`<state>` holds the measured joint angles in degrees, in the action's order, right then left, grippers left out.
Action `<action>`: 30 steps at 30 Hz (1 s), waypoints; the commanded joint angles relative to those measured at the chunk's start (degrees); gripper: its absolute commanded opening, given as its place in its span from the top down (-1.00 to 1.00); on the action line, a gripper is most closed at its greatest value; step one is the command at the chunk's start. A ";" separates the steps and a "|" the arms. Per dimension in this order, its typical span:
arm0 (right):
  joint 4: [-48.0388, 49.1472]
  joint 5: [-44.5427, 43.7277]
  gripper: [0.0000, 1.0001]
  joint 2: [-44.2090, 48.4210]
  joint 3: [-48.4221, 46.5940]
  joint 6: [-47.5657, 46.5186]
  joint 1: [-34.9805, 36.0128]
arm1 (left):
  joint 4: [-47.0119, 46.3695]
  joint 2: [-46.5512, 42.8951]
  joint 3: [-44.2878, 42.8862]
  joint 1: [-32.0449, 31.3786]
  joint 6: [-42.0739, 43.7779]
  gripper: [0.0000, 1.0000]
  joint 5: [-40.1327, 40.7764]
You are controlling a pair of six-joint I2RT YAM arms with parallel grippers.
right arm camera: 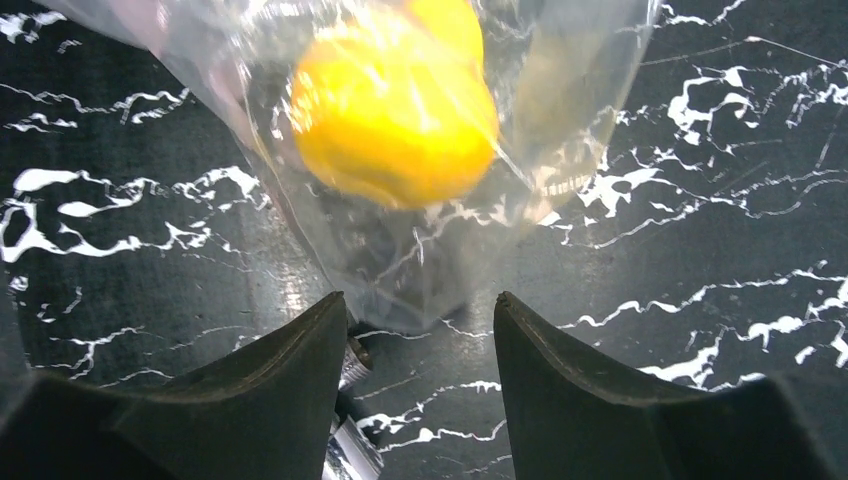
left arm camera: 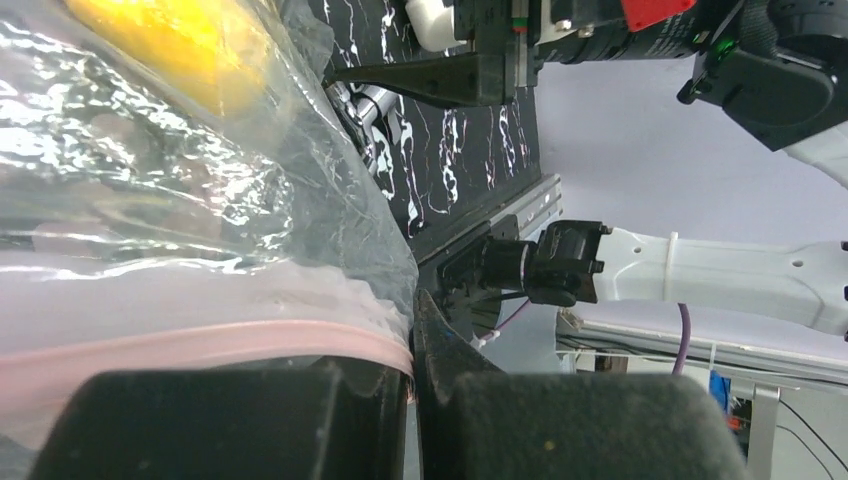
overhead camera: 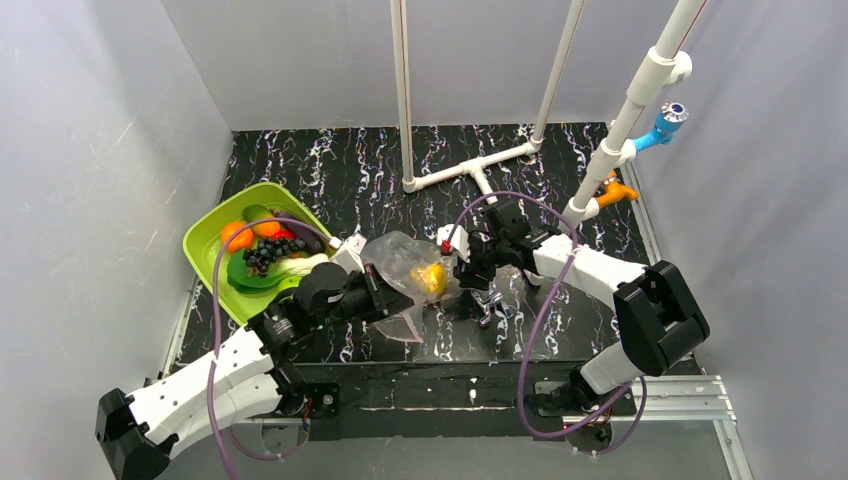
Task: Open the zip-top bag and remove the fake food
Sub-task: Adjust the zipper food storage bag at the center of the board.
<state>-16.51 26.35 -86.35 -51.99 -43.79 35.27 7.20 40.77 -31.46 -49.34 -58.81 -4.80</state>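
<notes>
**A:** The zip-top bag (overhead camera: 395,262) is a clear, crinkled pouch near the middle of the dark marbled counter (overhead camera: 330,170), between the two robot arms. It does not rest flat on the surface; its mouth is held up.

**B:** Is anything inside it?

**A:** One yellow lemon (overhead camera: 432,278) shows through the plastic at the end nearer the right arm.

**B:** What is the left gripper doing?

**A:** The left gripper (left arm camera: 412,400) is clamped tight on the bag's mouth. The pinkish zip strip (left arm camera: 200,345) runs into the seam between its black pads (left arm camera: 200,430).

**B:** And the right one?

**A:** The right gripper (right arm camera: 420,305) points down at the opposite end. Its jaws stand partly apart, with a corner of the bag between the tips. I cannot tell whether they touch the plastic. The lemon sits just beyond them.

**B:** Where is the other fake food?

**A:** The other fake food (overhead camera: 268,250) is piled in a lime-green tray (overhead camera: 212,222) on the left side of the counter, beside the left arm. It includes orange, dark purple and leafy green pieces. A small metal fitting (overhead camera: 490,312) lies near the right gripper.
</notes>
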 commanded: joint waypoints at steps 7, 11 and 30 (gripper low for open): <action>-1.72 3.29 -0.24 -3.46 -4.80 4.93 1.86 | -1.14 0.71 0.33 0.03 -0.45 1.00 -4.13; -4.12 0.81 -0.22 -6.28 -7.10 5.66 1.90 | 0.10 -0.68 0.59 0.06 -0.17 1.00 -3.13; -10.94 0.82 0.11 -15.35 -15.25 13.23 4.11 | -0.03 -3.46 4.50 0.61 -0.76 1.00 -4.26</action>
<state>-25.43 26.94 -100.36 -64.36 -33.23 38.83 7.33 38.11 -27.99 -48.95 -59.44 -8.05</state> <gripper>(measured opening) 0.529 0.007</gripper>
